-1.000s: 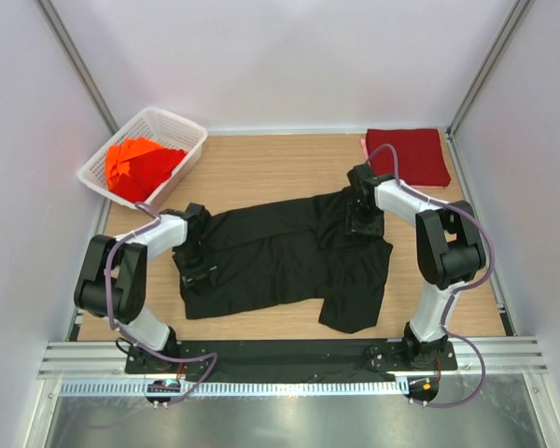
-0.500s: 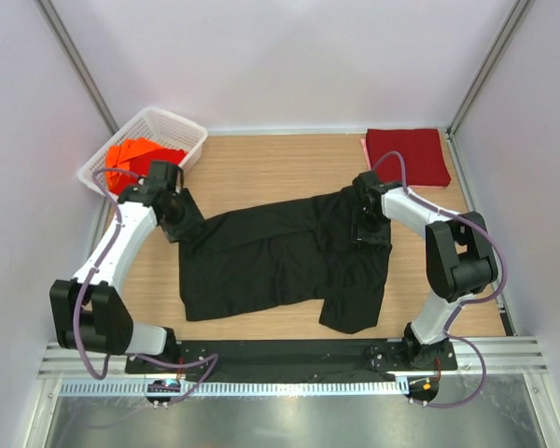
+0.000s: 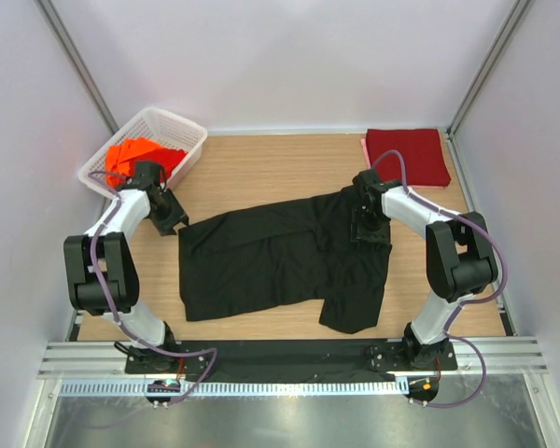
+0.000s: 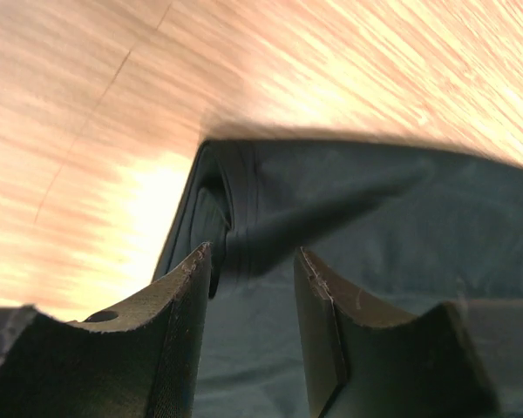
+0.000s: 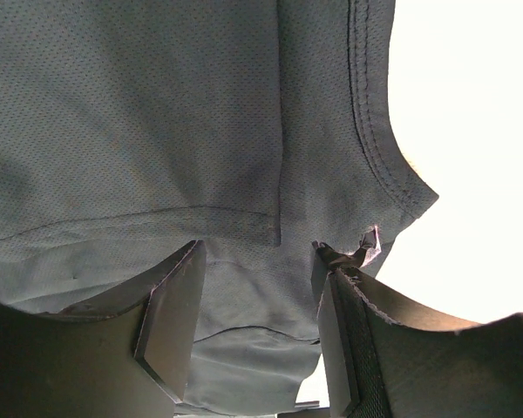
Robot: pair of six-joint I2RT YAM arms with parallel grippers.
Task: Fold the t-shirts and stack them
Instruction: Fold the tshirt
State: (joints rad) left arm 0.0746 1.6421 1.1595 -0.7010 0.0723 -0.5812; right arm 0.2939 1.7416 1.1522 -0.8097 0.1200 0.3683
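Note:
The black t-shirt lies spread across the middle of the table. My left gripper is at its far-left corner, low over the cloth. In the left wrist view that gripper is open, with the shirt's folded corner just beyond the fingertips. My right gripper sits low on the shirt's right part. It is open too, and black cloth fills the view behind the gap. A folded dark red t-shirt lies at the back right. Orange-red t-shirts are piled in the basket.
The white lattice basket stands at the back left, just behind my left gripper. Grey walls close in the table on three sides. Bare wood shows between the basket and the dark red shirt.
My left arm swung from the shirt's left middle up to its far-left corner by the basket. The right gripper shifted slightly nearer on the shirt's right part.

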